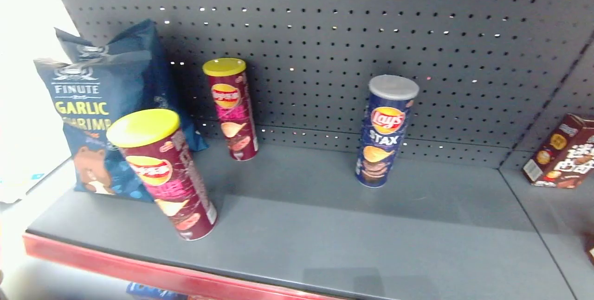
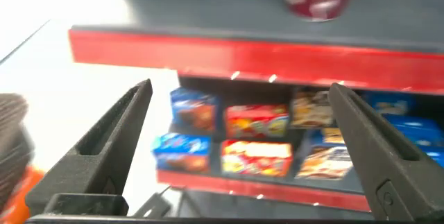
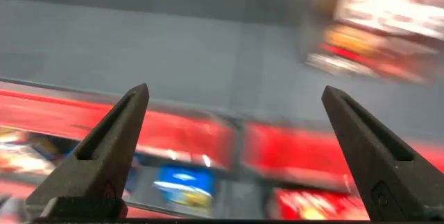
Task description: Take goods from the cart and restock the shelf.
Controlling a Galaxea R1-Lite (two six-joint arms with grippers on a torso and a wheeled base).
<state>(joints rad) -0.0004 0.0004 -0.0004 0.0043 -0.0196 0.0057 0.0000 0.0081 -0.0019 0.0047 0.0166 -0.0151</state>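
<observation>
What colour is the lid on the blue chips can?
The lid of the blue can is light grey, best seen in the head view.

Matt grey metal shelf with perforated back panel; glossy printed cans; shiny foil bag.

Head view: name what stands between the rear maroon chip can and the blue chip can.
Nothing. In the head view, the grey shelf between the rear maroon chip can and the blue chip can is bare.
</observation>
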